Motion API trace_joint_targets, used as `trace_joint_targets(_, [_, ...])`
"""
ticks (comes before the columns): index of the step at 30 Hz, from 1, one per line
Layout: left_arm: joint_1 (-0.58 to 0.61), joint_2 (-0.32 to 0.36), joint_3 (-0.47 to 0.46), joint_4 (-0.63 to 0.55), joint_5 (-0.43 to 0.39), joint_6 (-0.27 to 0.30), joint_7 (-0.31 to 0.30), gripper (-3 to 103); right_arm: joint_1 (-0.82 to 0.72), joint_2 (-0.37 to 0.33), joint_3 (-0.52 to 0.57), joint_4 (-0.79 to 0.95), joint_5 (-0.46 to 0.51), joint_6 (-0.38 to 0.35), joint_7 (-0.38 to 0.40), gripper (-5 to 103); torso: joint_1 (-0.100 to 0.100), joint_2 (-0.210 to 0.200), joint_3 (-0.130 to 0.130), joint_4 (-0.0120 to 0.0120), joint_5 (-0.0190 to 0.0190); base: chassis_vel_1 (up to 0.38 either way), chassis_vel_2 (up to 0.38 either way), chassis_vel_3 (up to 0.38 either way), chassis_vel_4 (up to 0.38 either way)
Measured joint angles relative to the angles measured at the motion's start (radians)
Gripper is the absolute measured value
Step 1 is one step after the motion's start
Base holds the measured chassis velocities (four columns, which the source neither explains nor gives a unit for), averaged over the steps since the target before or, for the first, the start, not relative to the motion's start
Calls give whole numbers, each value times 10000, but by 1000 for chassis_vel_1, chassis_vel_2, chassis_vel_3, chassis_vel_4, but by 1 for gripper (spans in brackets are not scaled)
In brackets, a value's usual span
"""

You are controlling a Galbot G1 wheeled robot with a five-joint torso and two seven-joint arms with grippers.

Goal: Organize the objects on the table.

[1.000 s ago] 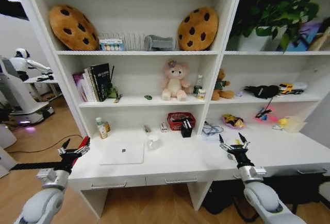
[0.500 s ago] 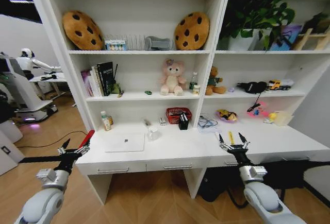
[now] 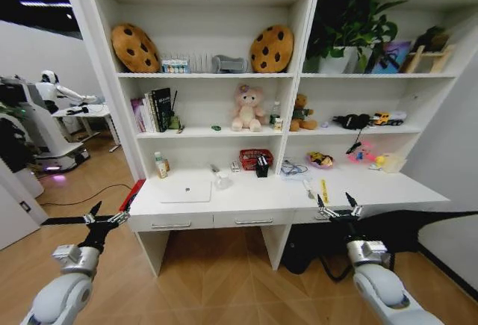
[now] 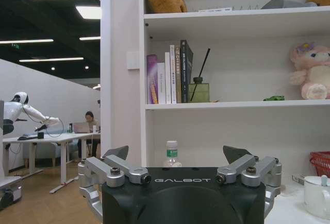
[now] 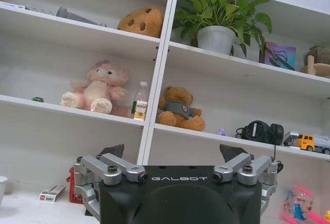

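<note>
The long white table stands ahead of me, under a white shelf unit. A slim silver laptop lies shut on its left half. A pen and a yellow strip lie on its right half. A tiny green toy car sits on the shelf above, beside the pink plush, and is also seen as the car and the car in the wrist views. My left gripper is open, off the table's left end. My right gripper is open, at the front edge on the right.
A red basket, a bottle and a white cup stand at the back of the desk. A black bag lies under it. Another robot stands far left. Wooden floor lies open in front.
The whole picture has shifted: the camera has pulled back, so desk and shelves look smaller and farther away. Both grippers hold the same open pose, now short of the desk.
</note>
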Motion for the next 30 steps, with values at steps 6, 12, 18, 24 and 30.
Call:
trace_joint_targets(6, [0, 0, 0, 0, 0, 0, 3, 100, 0, 0, 0, 1, 0, 0, 0, 100, -1, 2, 0, 3, 5, 113, -91, -106, 104])
trace_joint_targets(12, [0, 0, 0, -1, 0, 0, 2, 100, 0, 0, 0, 0, 0, 0, 0, 100, 3, 0, 1, -1, 9, 0, 0, 0, 0])
trace_joint_targets(18, [0, 0, 0, 0, 0, 0, 2, 100, 0, 0, 0, 0, 0, 0, 0, 100, 5, -2, 1, 1, 7, 0, 0, 0, 0])
trace_joint_targets(24, [0, 0, 0, 0, 0, 0, 2, 100, 0, 0, 0, 0, 0, 0, 0, 100, 4, -1, 1, 1, 7, 0, 0, 0, 0])
trace_joint_targets(30, [0, 0, 0, 0, 0, 0, 2, 100, 0, 0, 0, 0, 0, 0, 0, 100, 4, -1, 1, 1, 7, 0, 0, 0, 0])
